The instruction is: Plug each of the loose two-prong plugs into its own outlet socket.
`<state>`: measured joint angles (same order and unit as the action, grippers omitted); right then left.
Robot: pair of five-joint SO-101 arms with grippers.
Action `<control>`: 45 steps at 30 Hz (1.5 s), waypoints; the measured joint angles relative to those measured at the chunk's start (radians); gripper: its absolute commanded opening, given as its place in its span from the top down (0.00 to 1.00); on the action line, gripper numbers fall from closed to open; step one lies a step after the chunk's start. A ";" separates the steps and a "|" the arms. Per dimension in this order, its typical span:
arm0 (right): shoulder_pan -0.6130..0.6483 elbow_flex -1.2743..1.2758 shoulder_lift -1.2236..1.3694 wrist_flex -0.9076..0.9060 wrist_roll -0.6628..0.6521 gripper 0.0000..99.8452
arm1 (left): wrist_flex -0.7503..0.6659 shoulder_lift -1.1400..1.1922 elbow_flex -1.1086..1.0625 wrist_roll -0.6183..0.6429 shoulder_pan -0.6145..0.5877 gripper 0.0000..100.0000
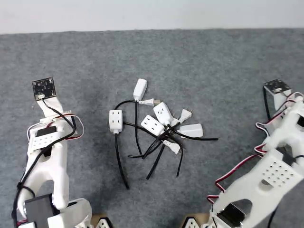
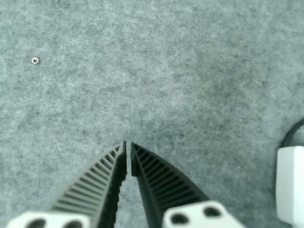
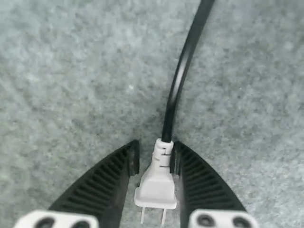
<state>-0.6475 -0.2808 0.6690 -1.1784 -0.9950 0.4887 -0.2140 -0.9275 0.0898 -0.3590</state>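
Closing on a plug (image 3: 154, 185) with the right claw (image 3: 155, 145), prongs facing the wrist, cord (image 3: 183, 71) leading straight off; outlets (image 1: 163, 112) at 9 o'clock from it; left claw (image 2: 128, 144) clenched, empty.

The tabletop (image 1: 213, 61) is mottled grey, flecked lighter and darker, with a plain off-white wall (image 1: 142, 14) behind it. The outlet sockets (image 1: 116, 120) and the loose plugs (image 1: 139, 89) are white, their cords (image 1: 119, 166) black and their prongs silver. Both arms (image 1: 47, 156) are white with black blocks and red, white and black wires. The left tool (image 2: 128, 144) has black fingers (image 2: 99, 185) with a ribbed pattern, on white mounts, and the right tool (image 3: 155, 145) is coloured the same. The two-prong plug (image 3: 156, 183) at the right tool is white on a glossy black cord. A tiny ring (image 2: 34, 60) on the grey is silver
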 measured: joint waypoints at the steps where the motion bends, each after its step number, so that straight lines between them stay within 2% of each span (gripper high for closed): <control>1: 0.000 -0.003 0.003 0.005 0.000 0.88 | 0.000 0.000 0.000 0.000 0.000 0.98; 3: 0.000 -0.008 0.005 0.006 0.000 0.90 | 0.000 0.000 0.000 0.000 0.000 0.98; 6: 0.000 -0.008 0.006 0.014 0.000 1.00 | 0.000 0.000 0.000 0.000 0.000 0.98; 14: -0.002 -0.009 0.003 0.029 -0.002 0.99 | 0.000 0.000 0.000 0.000 0.000 0.98; 19: 0.017 -0.006 -0.068 -0.117 0.003 0.99 | 0.000 0.000 0.000 0.000 0.000 0.98; 27: 0.126 -0.006 -0.339 -0.334 0.127 0.99 | 0.052 0.000 0.002 0.000 0.000 0.99; 32: 0.270 -0.006 -0.539 -0.474 0.239 0.99 | 0.115 0.014 0.034 -0.008 0.003 0.99; 34: 0.341 -0.006 -0.634 -0.505 0.282 0.99 | 0.175 0.058 0.077 -0.060 0.031 0.99; 41: 0.664 0.002 -0.964 -0.577 0.423 0.99 | 0.420 0.196 0.238 -0.370 0.081 0.99; 45: 0.885 0.083 -1.077 -0.577 0.543 0.99 | 0.456 0.172 0.199 -0.534 0.152 0.99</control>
<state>0.2378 -0.1979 -0.4081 -1.7553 -0.4519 0.9444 -0.0422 -0.7281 -0.4442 -0.2071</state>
